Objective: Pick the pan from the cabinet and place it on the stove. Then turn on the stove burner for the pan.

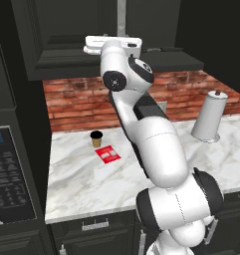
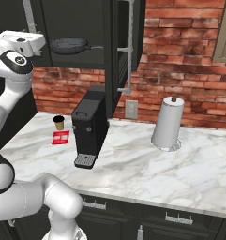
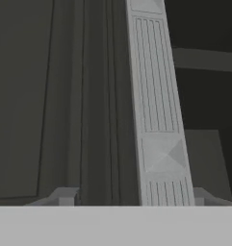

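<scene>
The pan [image 2: 70, 45], dark grey with a thin handle pointing right, lies on a shelf inside the black wall cabinet [image 2: 77, 28], whose right door [image 2: 125, 47] stands swung open. My white hand [image 2: 21, 43] is raised at the cabinet's left door, by its vertical silver bar handle [image 2: 28, 14]. In the hand view that ribbed handle [image 3: 156, 96] runs up between the tips of my gripper [image 3: 132, 198]. It lies close to the right fingertip [image 3: 200, 196], with a gap to the left one, so the jaws stand open around it. The stove and its burner are out of view.
Below on the marble counter [image 2: 133, 168] stand a black coffee machine [image 2: 89, 126], a paper towel roll [image 2: 168, 124], a small paper cup [image 2: 59, 122] and a red packet [image 2: 61, 137]. A dark appliance panel [image 1: 7, 174] sits at the counter's left end.
</scene>
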